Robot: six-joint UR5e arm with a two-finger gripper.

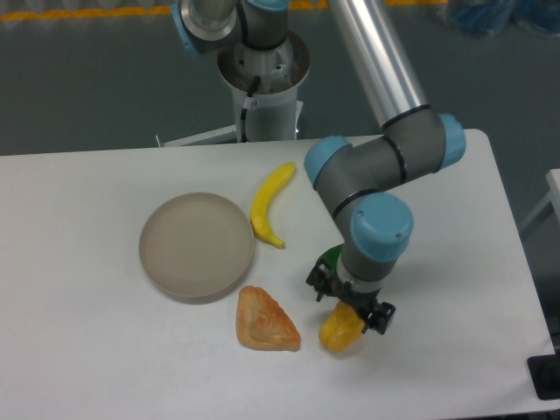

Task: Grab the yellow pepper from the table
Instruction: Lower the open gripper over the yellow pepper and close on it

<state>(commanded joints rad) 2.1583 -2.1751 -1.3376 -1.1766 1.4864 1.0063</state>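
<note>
The yellow pepper (339, 333) lies on the white table (87, 350) near its front edge, right of the pastry. My gripper (350, 301) hangs directly over the pepper's upper part. It is open, with one finger on each side of the pepper. The wrist hides the pepper's top and stem. I cannot tell whether the fingers touch the pepper.
A green pepper (329, 259) sits just behind the gripper, mostly covered by the wrist. An orange-brown pastry (264, 321) lies to the left of the yellow pepper. A banana (269, 203) and a round grey plate (197, 245) lie farther back and left.
</note>
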